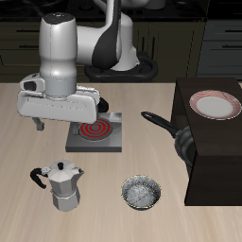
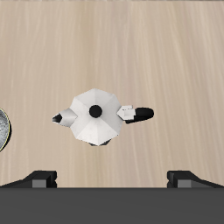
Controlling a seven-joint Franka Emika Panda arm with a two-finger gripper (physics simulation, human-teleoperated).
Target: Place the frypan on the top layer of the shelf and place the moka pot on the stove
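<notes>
Gripper (image 2: 112,178) empty, fingers apart, above moka pot (image 2: 94,115). Pot rigid, light, faceted, probably slippery; grasp by knob or handle, beside stove (image 1: 95,135).

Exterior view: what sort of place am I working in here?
Most likely a simulated kitchen set on a wooden table. The signs: a stove with a red spiral burner, a moka pot nearer the front edge, and dark cabinets behind the robot.

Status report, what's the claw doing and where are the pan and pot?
Claw open, empty, above moka pot. Frypan against the shelf, not on top. Stove bare. Small bowl beside pot.
</notes>
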